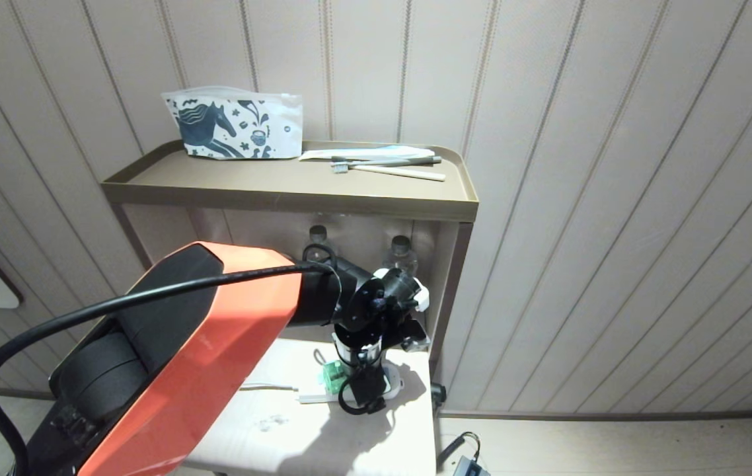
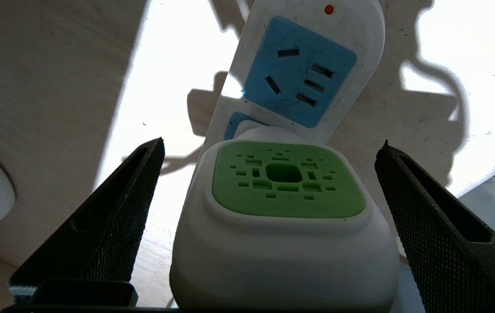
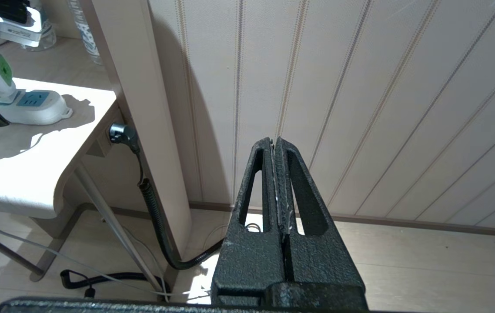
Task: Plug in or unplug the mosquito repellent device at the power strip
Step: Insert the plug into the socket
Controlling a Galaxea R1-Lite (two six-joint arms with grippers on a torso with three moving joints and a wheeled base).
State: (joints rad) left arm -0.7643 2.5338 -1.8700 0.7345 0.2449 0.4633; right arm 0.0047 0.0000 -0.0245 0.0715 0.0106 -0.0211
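On the left of the head view the left arm, a glossy orange shell with black joints and a black cable arching over it, reaches down to the pale worktop (image 1: 270, 423). Its left pincer (image 2: 269, 174) is released: two black, finely cross-hatched wedge fingers (image 2: 112, 217) stand wide apart, one on each side of the device (image 2: 282, 217) and clear of its sides. The device is a rounded white plastic block whose top is a matte green square panel with soft corners, pierced by small rectangular vents around a larger central hole. It sits on the strip (image 2: 312, 65), a long flat white plastic bar with a rounded end, a blue socket face with dark slots and a small red dot near the tip; the device covers the socket next to that blue face. In the head view only a green part of the device (image 1: 331, 378) shows beside the wrist, with the strip (image 1: 313, 397) under it, lying across the worktop.

Above, a brown tray-like shelf (image 1: 283, 195) with a raised lip carries a white pouch (image 1: 234, 125) printed with a dark horse, and slim toothbrushes (image 1: 389, 165). Two clear bottles (image 1: 401, 254) with dark caps stand beneath it.

To the right, the right pincer (image 3: 275, 145) is clenched, its textured black fingers pressed together, empty, hanging low before the ribbed beige wall panelling (image 3: 382, 87) and wood-look floor (image 3: 426, 261)
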